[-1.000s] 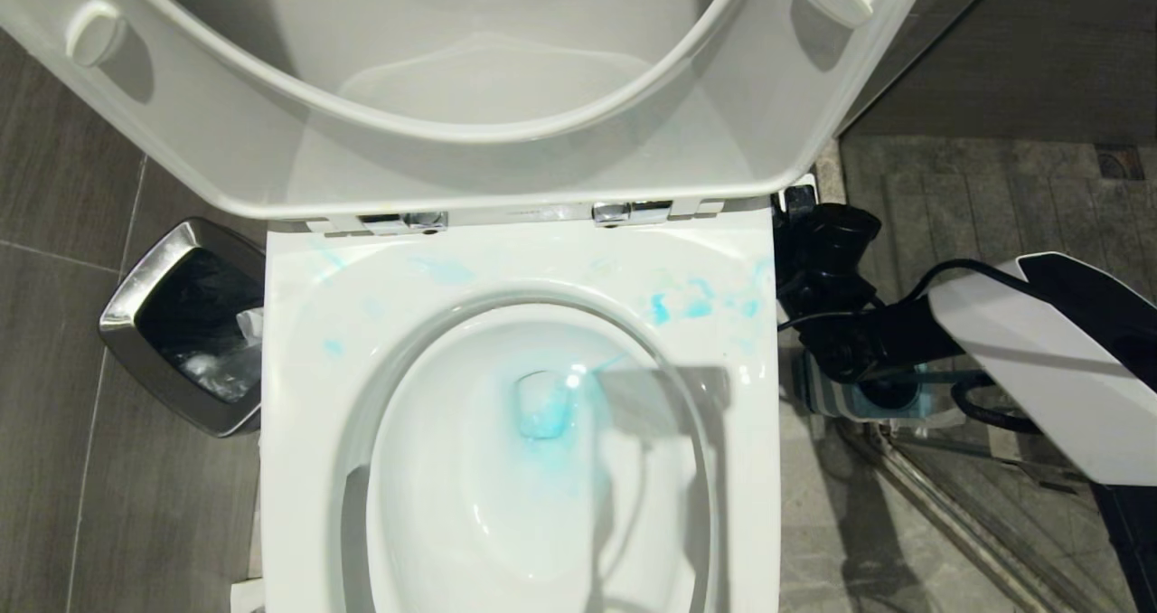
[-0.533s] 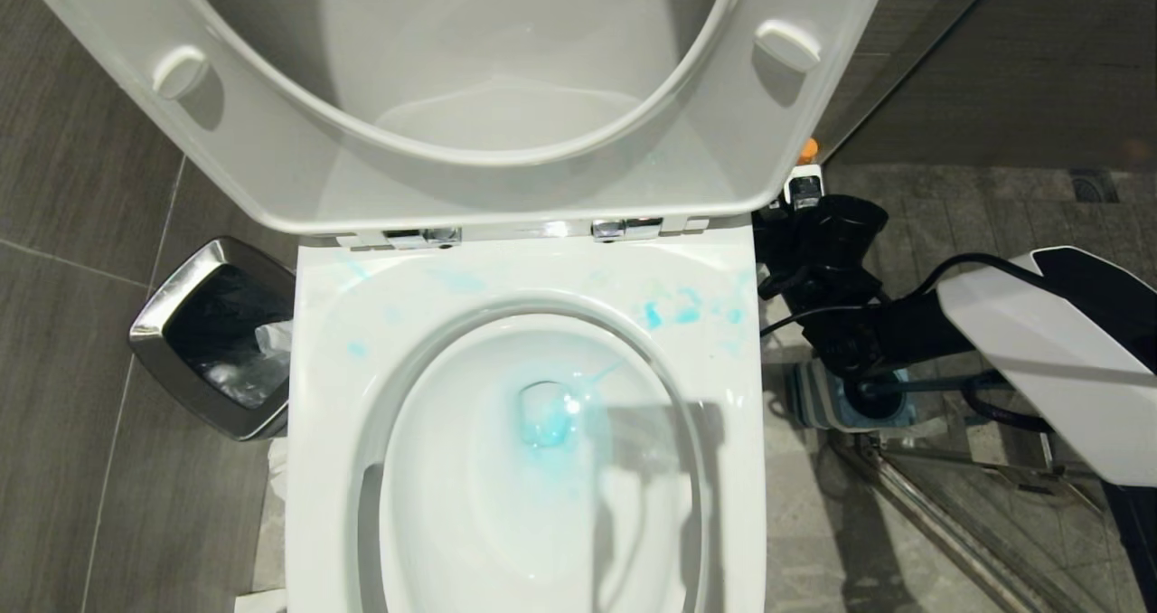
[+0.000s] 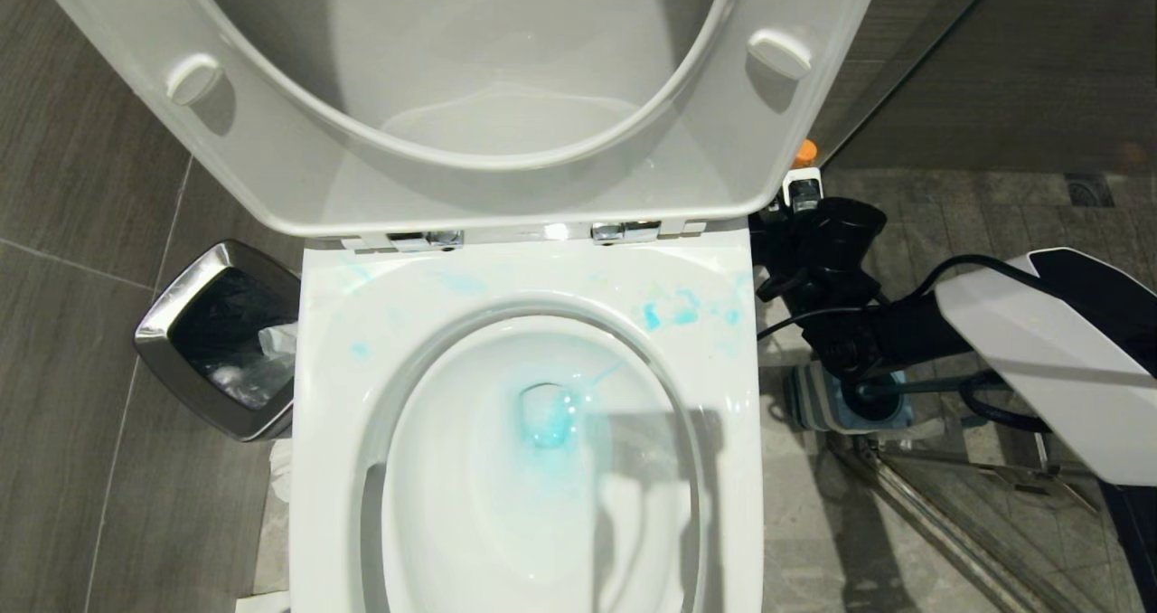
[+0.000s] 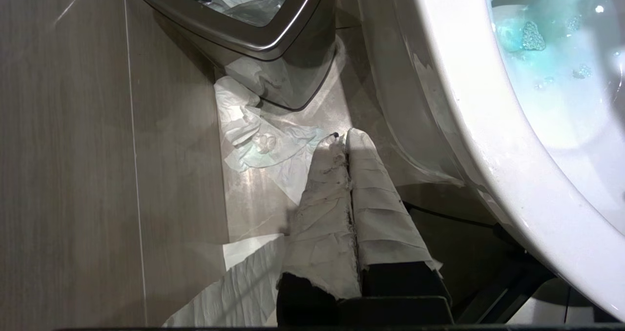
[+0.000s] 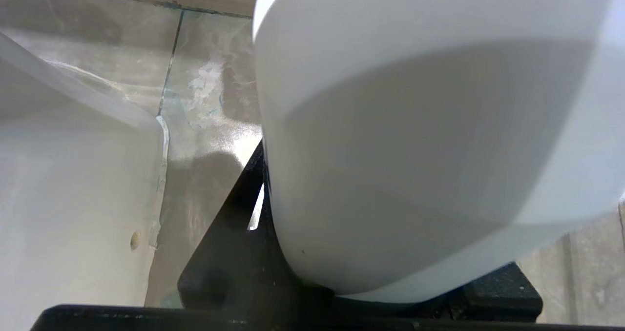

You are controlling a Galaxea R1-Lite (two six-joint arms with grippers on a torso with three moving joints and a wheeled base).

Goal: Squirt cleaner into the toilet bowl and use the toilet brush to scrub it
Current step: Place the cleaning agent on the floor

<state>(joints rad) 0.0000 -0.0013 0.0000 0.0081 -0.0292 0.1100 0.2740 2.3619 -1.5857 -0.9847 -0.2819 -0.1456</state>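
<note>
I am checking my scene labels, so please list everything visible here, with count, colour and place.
toilet bowl: 1, white, centre
seat and lid: 1 each, white, raised
cleaner smears: several, blue, on the rim; blue water in the bowl
bin: 1, steel, left of the bowl
tissue paper: some, white, on the floor by the bin
toilet brush: 1, blue-grey, in its base, right of the bowl
cleaner: 1, white, orange cap, in the right pincer
left pincer: shut, near the floor
right pincer: right of the bowl
</note>
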